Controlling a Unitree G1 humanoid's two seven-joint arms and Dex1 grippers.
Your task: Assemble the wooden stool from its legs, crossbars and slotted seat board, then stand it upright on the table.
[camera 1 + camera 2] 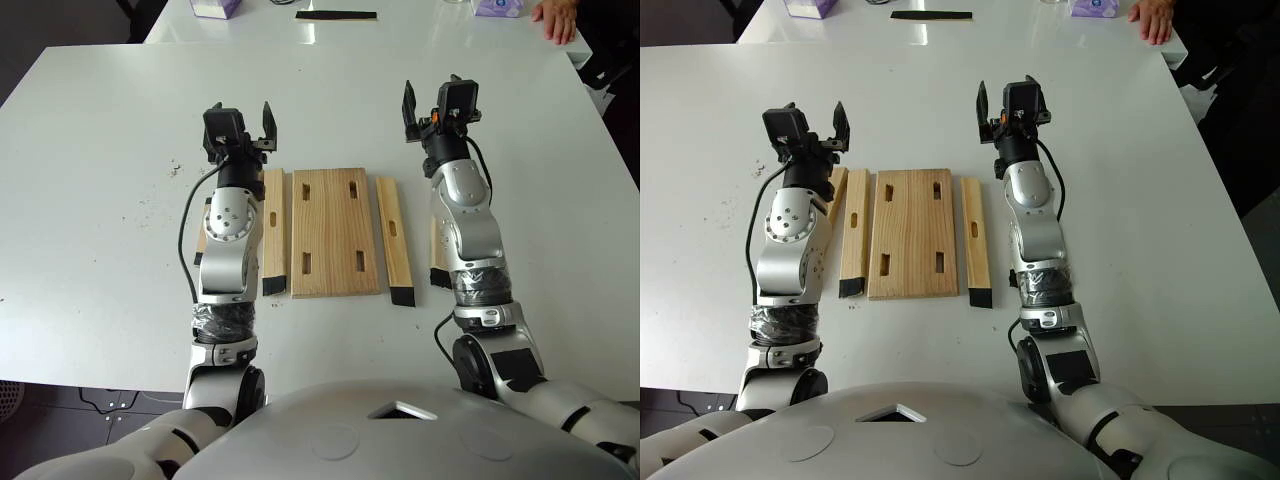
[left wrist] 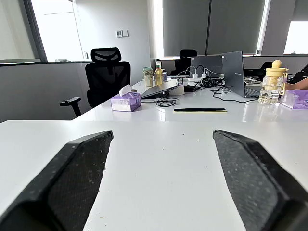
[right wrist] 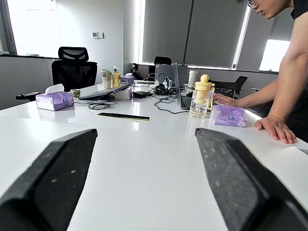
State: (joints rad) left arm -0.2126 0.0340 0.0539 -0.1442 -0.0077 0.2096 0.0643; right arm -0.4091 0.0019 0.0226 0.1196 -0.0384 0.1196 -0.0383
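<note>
Left tool (image 2: 160, 144) released, jaws wide, over the white surface (image 1: 100, 200) past the parts' far ends. Right tool (image 3: 147, 139) the same. The pale wooden slotted seat board (image 1: 335, 232) lies flat between my arms, with a black-tipped wooden leg (image 1: 274, 230) just beside it left and another (image 1: 394, 240) right. Further pieces sit partly hidden under my forearms.
</note>
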